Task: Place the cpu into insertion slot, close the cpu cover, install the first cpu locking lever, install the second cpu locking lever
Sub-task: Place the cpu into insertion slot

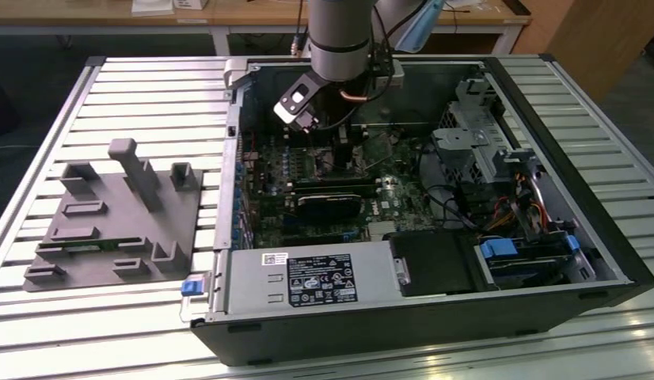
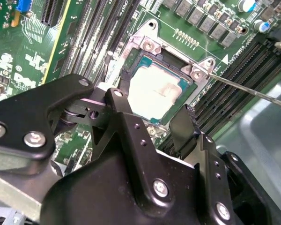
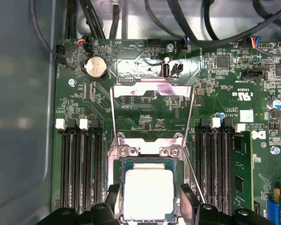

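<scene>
On the slatted metal table (image 1: 52,103) sits an open computer case (image 1: 412,332), lying on its side with the guts showing. The arm (image 1: 343,32) drops straight down into it from above. Off to the exterior view's left there's a grey plastic fixture (image 1: 105,229) with a few upright posts, well apart from the action.

Inside the case, the green motherboard (image 3: 145,117) is what both wrist views look at, with banks of long black memory slots (image 3: 82,164) on either side of the socket area.

The gripper (image 3: 150,201) hangs right over the socket. Its jaws are spread, and the black fingers (image 2: 182,124) straddle the chip, one on each side. In the first wrist view a sliver of gap shows between them and the chip's edges, so it doesn't look like it's pinching anything.

The cpu cover (image 3: 152,89) is flipped open, standing up from its hinged side so you can see the board through its window. The insertion slot (image 3: 145,151) has the cpu (image 3: 149,194) sitting flat in it, pale metal top facing up, squarely inside the rim. A thin wire locking lever (image 2: 243,86) sticks out sideways from the socket corner over the memory slots, not latched. A coin battery (image 3: 96,67) sits further up the board.
</scene>
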